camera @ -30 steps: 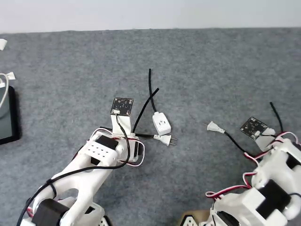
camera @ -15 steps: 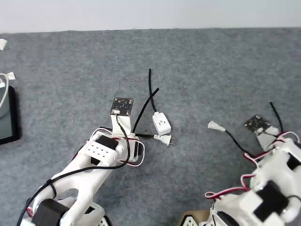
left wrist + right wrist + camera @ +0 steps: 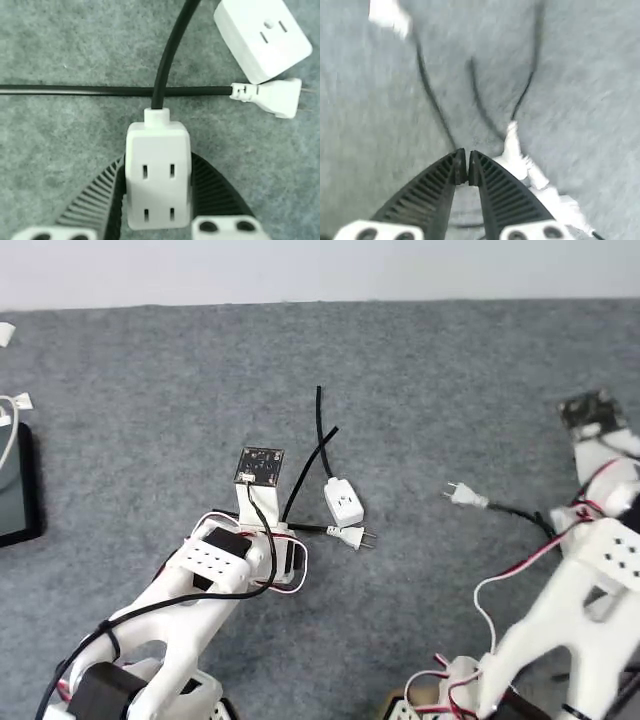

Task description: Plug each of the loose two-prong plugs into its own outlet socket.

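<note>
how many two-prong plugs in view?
2. One plug lies mid-table beside the white outlet block; the other plug is farther right on the mat. More may be hidden.

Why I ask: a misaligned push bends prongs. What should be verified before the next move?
1. Left claw clamps the white two-socket outlet block: ok.
2. Its slots uncovered: ok.
3. White two-prong plug beside it lined up with those slots: not ok, prongs point away.
4. Right claw shut on the thin black cord: not ok, it is shut but empty.
5. Second white plug on that cord gripped by its body: not ok, it lies on the grey felt table.
6. White cube outlet free to receive a plug: ok.
</note>
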### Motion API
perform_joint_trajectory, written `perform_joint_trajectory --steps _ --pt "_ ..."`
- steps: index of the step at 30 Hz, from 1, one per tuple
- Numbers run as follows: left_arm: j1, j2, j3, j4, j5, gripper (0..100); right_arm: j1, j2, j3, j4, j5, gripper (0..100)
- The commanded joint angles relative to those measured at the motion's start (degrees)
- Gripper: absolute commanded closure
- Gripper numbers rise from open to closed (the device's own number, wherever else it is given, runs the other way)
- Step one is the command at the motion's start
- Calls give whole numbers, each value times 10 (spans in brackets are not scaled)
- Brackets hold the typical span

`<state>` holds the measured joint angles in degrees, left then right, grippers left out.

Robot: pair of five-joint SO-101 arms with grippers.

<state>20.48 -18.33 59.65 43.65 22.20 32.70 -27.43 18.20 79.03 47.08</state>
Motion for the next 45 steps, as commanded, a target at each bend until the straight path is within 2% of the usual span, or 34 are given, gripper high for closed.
perform_joint_trajectory --steps 1,6,8,12,14,19,22,25,29,35,45 --pt "-5 -17 -4 -13 -4 985 -45 -4 -55 -46 -32 991" --pt "-5 -17 -4 -13 -4 985 -86 88 -60 -158 -33 991" --pt "-5 -17 -4 -13 -4 985 -87 130 -74 -183 -59 991" --pt "-5 -17 -4 -13 -4 985 -92 189 -104 -141 -130 987" --pt "-5 -17 -4 -13 -4 985 -115 210 -103 -116 -200 986" --pt "-5 -17 -4 -13 -4 985 -139 243 -65 -102 -481 986" --pt "-5 -16 -4 -13 -4 985 -164 262 -47 -102 -576 958" --pt "-5 -16 -4 -13 -4 985 -185 279 -40 -103 -655 867" --pt "-5 -17 -4 -13 -4 985 -190 315 -37 -127 -680 778" --pt "-5 -16 -4 -13 -4 985 -192 382 -41 -149 -758 779" --pt "-5 -17 -3 -13 -4 985 -202 412 -45 -183 -761 779"
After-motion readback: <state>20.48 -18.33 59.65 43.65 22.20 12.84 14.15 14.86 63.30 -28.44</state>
